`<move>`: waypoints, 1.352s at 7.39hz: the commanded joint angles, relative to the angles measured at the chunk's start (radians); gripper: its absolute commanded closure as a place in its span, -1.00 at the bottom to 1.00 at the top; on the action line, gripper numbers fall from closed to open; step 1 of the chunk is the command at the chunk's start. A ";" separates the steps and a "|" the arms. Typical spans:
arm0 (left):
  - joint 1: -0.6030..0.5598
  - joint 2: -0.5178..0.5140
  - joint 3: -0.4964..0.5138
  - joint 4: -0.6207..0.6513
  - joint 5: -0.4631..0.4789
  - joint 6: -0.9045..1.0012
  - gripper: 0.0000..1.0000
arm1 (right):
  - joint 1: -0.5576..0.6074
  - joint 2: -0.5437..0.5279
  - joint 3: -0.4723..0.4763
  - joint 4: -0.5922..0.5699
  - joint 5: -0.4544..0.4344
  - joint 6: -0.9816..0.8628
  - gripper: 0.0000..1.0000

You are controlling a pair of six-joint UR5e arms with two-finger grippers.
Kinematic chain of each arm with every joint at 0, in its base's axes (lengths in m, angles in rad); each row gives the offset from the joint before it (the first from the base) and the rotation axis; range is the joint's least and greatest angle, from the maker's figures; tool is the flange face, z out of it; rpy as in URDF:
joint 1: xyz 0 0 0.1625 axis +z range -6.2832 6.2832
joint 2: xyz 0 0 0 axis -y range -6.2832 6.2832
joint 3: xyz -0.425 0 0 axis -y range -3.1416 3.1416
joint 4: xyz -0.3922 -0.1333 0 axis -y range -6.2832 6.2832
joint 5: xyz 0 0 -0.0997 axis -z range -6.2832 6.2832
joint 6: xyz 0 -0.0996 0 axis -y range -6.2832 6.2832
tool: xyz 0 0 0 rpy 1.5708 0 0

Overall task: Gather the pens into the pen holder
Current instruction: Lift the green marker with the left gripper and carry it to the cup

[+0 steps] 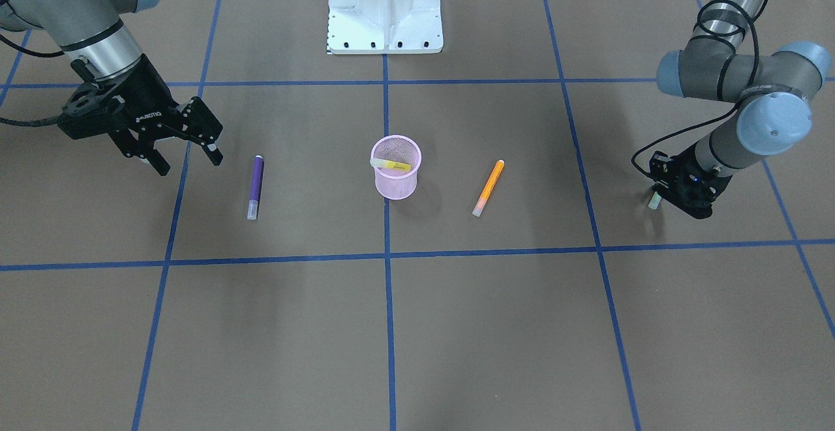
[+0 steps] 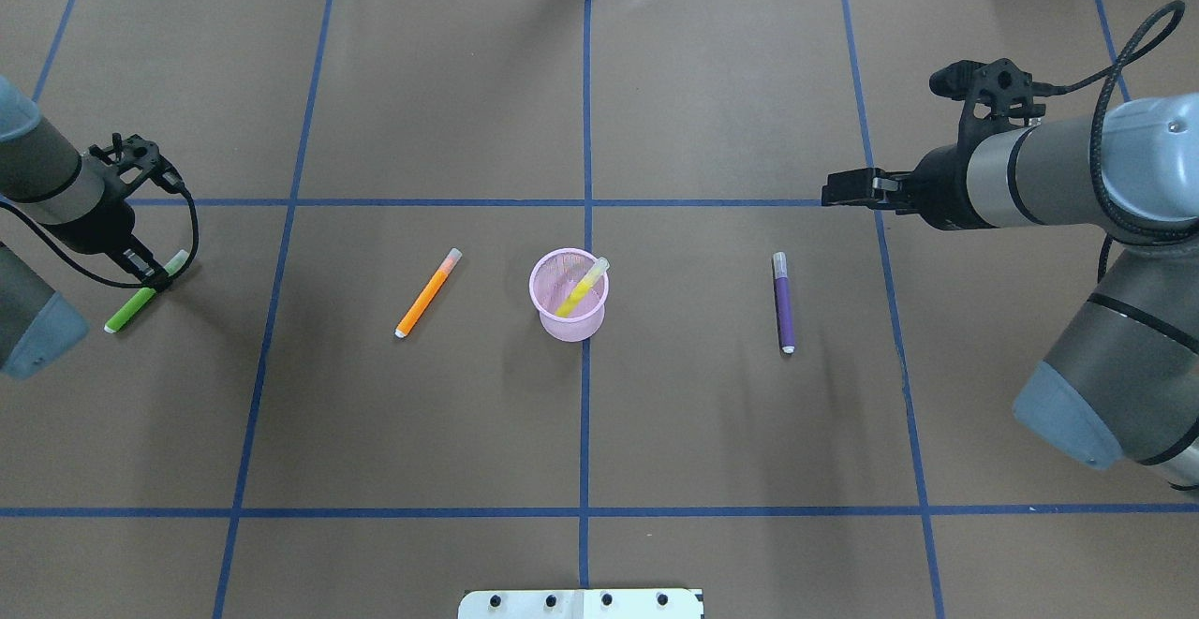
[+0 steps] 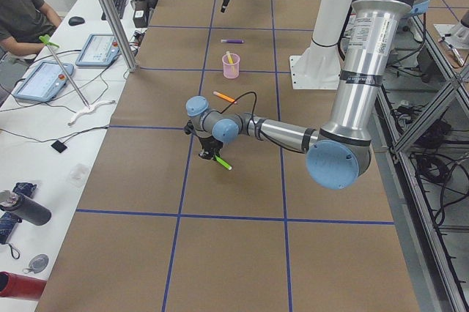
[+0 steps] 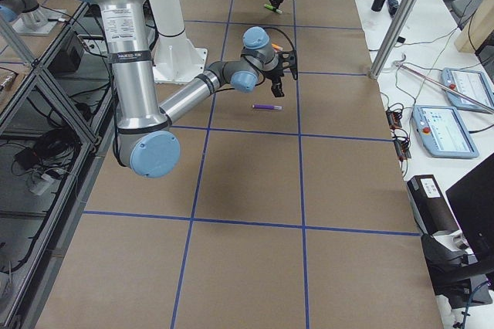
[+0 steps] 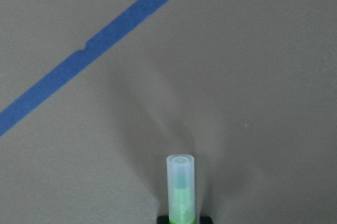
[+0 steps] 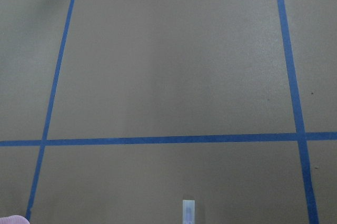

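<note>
Green pen [image 5: 180, 190], clamped in left end effector [image 2: 153, 274] (cap outward)

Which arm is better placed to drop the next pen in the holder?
Left. The left gripper is shut on the green pen, which only needs carrying to the pen holder. The right gripper is open and empty.

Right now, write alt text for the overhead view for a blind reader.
A pink mesh pen holder stands at centre with a yellow pen leaning inside; an orange pen lies to its left, a purple pen to its right. At far left the left pincer grips a green pen; the right pincer hangs empty.
</note>
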 commanded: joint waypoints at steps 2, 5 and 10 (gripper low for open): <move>0.002 -0.009 -0.239 0.017 0.061 -0.107 1.00 | 0.052 -0.044 -0.005 0.000 0.056 -0.060 -0.98; 0.100 -0.185 -0.315 0.017 0.150 -0.314 1.00 | 0.049 -0.035 -0.023 0.000 0.050 -0.058 -0.98; 0.388 -0.414 -0.348 -0.077 0.617 -0.568 1.00 | 0.035 -0.031 -0.080 -0.012 0.067 -0.039 -0.98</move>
